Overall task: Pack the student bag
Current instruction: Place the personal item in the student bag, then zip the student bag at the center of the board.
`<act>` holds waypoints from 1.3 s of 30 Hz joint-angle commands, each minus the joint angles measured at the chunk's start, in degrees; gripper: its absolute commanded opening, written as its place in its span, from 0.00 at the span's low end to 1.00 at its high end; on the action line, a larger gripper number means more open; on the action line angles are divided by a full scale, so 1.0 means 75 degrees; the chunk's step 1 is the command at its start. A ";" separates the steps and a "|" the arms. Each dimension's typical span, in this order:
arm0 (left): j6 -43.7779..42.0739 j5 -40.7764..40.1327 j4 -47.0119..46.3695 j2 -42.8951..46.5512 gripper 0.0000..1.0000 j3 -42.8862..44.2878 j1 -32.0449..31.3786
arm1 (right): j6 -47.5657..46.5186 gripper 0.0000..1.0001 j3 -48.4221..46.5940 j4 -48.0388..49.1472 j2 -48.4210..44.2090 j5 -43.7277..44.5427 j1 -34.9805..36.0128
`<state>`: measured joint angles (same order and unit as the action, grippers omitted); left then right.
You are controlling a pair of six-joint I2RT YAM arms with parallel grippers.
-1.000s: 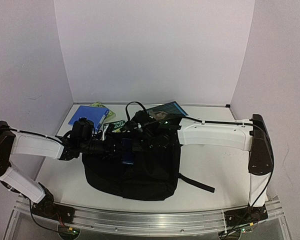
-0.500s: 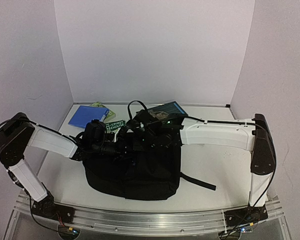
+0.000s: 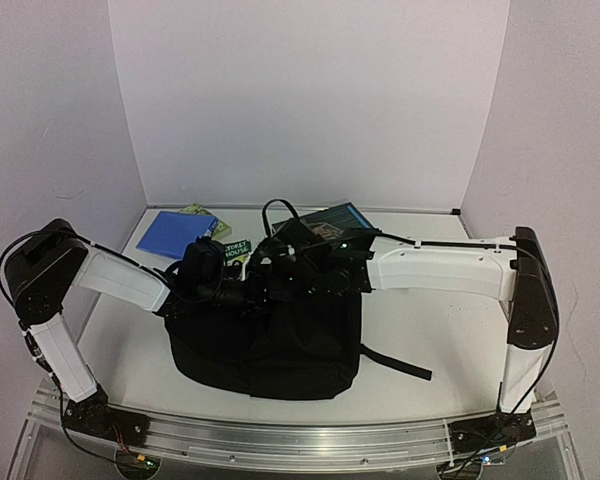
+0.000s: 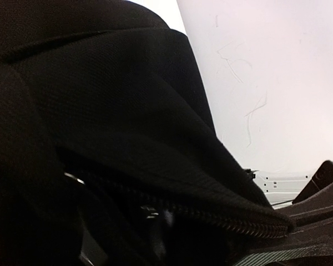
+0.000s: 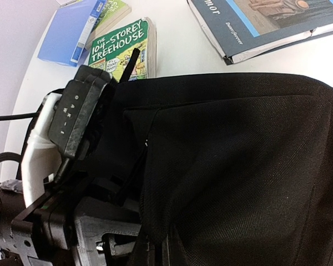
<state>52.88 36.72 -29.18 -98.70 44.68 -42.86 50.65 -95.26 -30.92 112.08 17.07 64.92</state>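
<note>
The student bag [image 3: 280, 345], a large black backpack, lies in the middle of the table with its mouth toward the back. My right gripper [image 3: 280, 268] is shut on the fabric edge of the bag's mouth [image 5: 166, 252] and holds it up. My left gripper [image 3: 248, 290] reaches from the left into that mouth. Its fingers are buried under black fabric [image 4: 100, 111] and a zipper line [image 4: 222, 216], so I cannot see how they stand. Nothing it might hold shows.
A green Treehouse book [image 5: 119, 50] lies just behind the bag's mouth. A blue folder [image 3: 175, 232] lies on another green book [image 3: 198, 211] at the back left. A dark teal book [image 3: 332, 217] lies at the back centre. A bag strap [image 3: 395, 367] trails right.
The left arm has pushed right, into the bag's mouth. The dark-blue thing it held above the bag a second ago is out of sight. The right gripper has kept its hold.
</note>
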 commanded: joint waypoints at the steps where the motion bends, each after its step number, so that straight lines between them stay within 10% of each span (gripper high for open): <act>1: -0.0512 -0.0511 0.0659 0.0560 0.40 0.0297 -0.0017 | -0.0014 0.00 0.0059 0.0491 -0.0730 0.0283 -0.0047; 15: -0.1496 -0.2661 0.4948 0.3726 0.67 0.0091 0.0072 | -0.0262 0.04 0.0312 0.0954 -0.0401 -0.0641 -0.0053; 25: -0.1355 -0.2767 0.5396 0.4428 0.73 -0.0093 0.0510 | -0.0096 0.08 0.0464 0.1393 0.0438 -0.1373 -0.0051; 39: -0.1232 -0.2574 0.5329 0.4385 0.79 -0.0091 0.0675 | -0.0711 0.59 0.0680 0.1404 -0.0352 -0.1312 -0.0041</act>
<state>43.47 17.29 11.03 -66.92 44.10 -38.49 47.87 -91.61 -21.18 116.42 7.28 64.31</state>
